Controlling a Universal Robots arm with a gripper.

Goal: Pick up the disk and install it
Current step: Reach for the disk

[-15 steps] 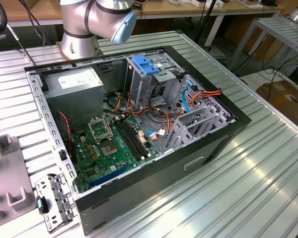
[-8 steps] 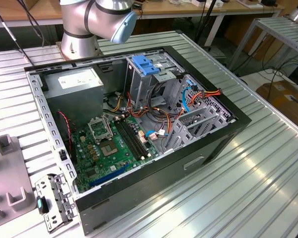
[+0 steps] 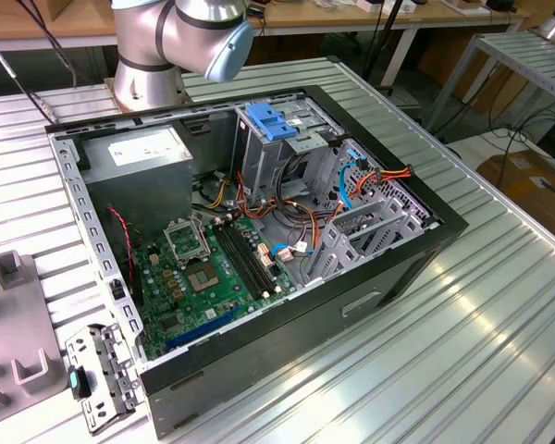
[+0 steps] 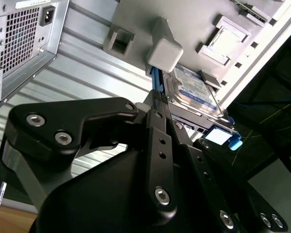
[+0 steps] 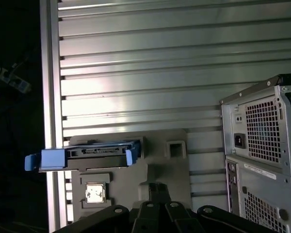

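The disk (image 5: pixel 87 154) stands on edge in a grey holder (image 5: pixel 131 179) on the ribbed metal table, with blue rails and a blue end tab (image 5: pixel 51 159). In the second wrist view its labelled face (image 4: pixel 196 90) shows behind a blue rail (image 4: pixel 155 80). My gripper (image 5: pixel 157 188) hovers just short of the holder and beside the disk, without touching it. The black fingers (image 4: pixel 154 121) look shut with nothing between them.
An open computer case (image 3: pixel 259 231) lies on the table, with a green board, cables and a pale-blue plate (image 3: pixel 268 120) on its drive cage. The arm's base (image 3: pixel 148 55) stands behind it. The case's vented back (image 5: pixel 262 141) is close to the holder. The table edge (image 5: pixel 48 97) runs past the disk.
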